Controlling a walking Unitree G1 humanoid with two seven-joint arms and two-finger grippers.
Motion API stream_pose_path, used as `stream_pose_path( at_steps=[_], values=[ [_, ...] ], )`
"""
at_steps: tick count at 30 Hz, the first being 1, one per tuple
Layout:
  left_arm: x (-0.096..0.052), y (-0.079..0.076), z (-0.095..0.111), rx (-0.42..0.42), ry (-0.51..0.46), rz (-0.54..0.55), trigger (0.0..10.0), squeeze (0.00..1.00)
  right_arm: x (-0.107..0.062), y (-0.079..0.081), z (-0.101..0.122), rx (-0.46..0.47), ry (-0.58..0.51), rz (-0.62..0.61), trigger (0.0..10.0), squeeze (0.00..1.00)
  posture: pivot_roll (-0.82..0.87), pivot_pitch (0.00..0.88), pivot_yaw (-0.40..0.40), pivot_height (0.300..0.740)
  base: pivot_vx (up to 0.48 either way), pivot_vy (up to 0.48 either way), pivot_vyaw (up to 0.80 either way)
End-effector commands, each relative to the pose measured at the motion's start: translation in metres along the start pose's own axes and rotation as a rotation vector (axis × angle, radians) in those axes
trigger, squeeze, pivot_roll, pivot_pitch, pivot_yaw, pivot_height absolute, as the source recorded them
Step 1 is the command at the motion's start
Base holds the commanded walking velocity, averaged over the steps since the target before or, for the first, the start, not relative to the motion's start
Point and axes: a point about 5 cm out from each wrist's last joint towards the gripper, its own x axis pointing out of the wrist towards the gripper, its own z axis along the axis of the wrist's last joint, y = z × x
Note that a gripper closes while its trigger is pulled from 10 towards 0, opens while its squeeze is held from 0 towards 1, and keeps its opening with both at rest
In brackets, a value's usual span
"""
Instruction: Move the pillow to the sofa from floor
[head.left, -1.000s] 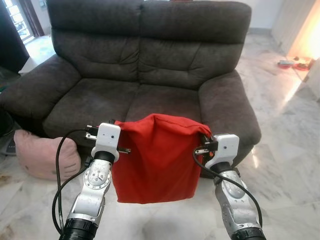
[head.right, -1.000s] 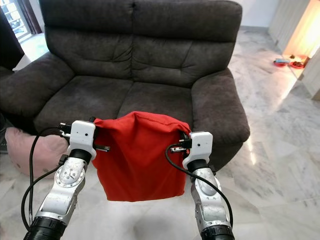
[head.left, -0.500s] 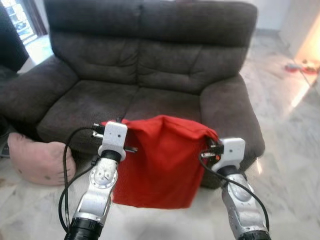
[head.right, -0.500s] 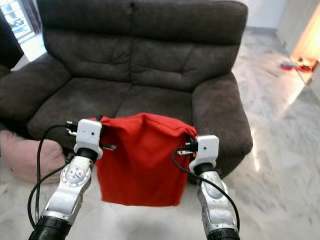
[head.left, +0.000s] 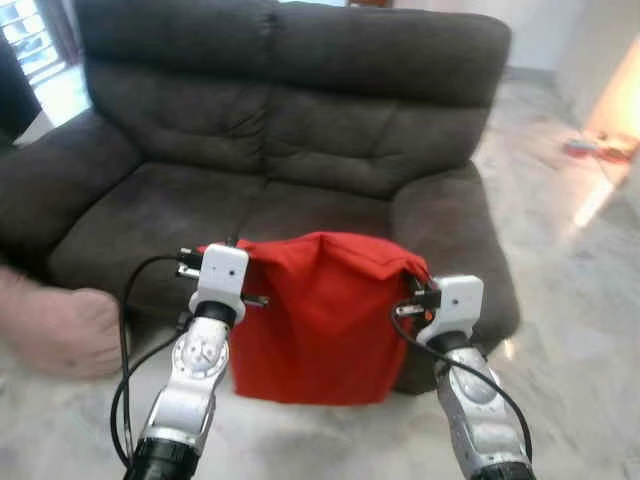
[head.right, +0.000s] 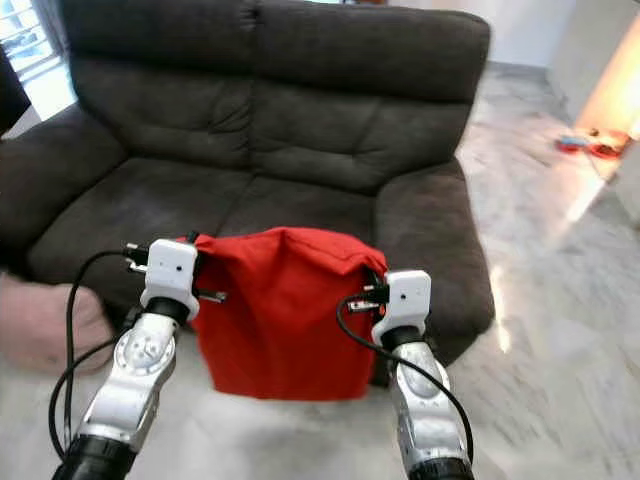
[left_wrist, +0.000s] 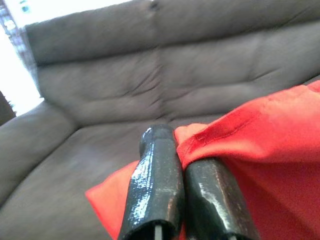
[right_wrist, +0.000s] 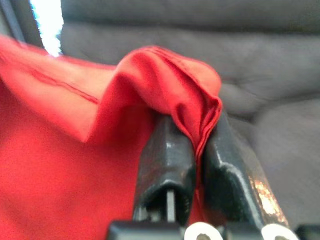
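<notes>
Red pillow (head.left: 315, 315) hangs off the floor between both arms, sofa (head.left: 300, 130) at 12 o'clock. Left gripper (left_wrist: 182, 150) and right gripper (right_wrist: 200, 145) each pinch only a top corner of fabric. Risk: a thin fold slips out, or the low hem snags the seat edge.

Head stereo pair: looks forward and down from above both arms, facing the dark sofa (head.left: 290, 150) head-on; both eyes share the sofa, the red pillow (head.left: 315, 315) and the marble floor (head.right: 560, 260). Left wrist camera: sights along the left hand (left_wrist: 182, 165), close on the pillow's corner, sofa back beyond. Right wrist camera: along the right hand (right_wrist: 192, 150), very near the pillow's fold, sofa blurred behind.
</notes>
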Motion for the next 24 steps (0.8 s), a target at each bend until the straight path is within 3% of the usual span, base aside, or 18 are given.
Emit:
stream_pose_path(
  at_steps=[1, 14, 21, 24],
  values=[
    [0.0082, 0.0028, 0.0258, -0.011, -0.120, 0.024, 10.0, 0.00, 0.0011, -0.0019, 0.0100, -0.011, -0.050, 0.001, 10.0, 0.00, 0.14, 0.000, -0.027, 0.740, 0.304, 0.000, 0.00],
    [0.0082, 0.0023, 0.0255, -0.015, -0.121, 0.022, 10.0, 0.00, 0.0017, -0.0030, 0.0087, 0.028, -0.045, -0.015, 10.0, 0.00, 0.14, 0.000, -0.029, 0.740, 0.309, 0.000, 0.00],
    [0.0094, 0.0045, 0.0279, -0.013, -0.130, 0.029, 10.0, 0.00, 0.0022, -0.0028, 0.0084, 0.024, -0.041, -0.009, 10.0, 0.00, 0.14, 0.000, -0.028, 0.740, 0.312, 0.000, -0.78],
    [0.0124, 0.0088, 0.0342, -0.007, -0.153, 0.035, 10.0, 0.00, 0.0034, -0.0032, 0.0114, 0.016, -0.060, -0.016, 10.0, 0.00, 0.14, 0.000, -0.030, 0.740, 0.310, 0.000, -0.15]
  ],
)
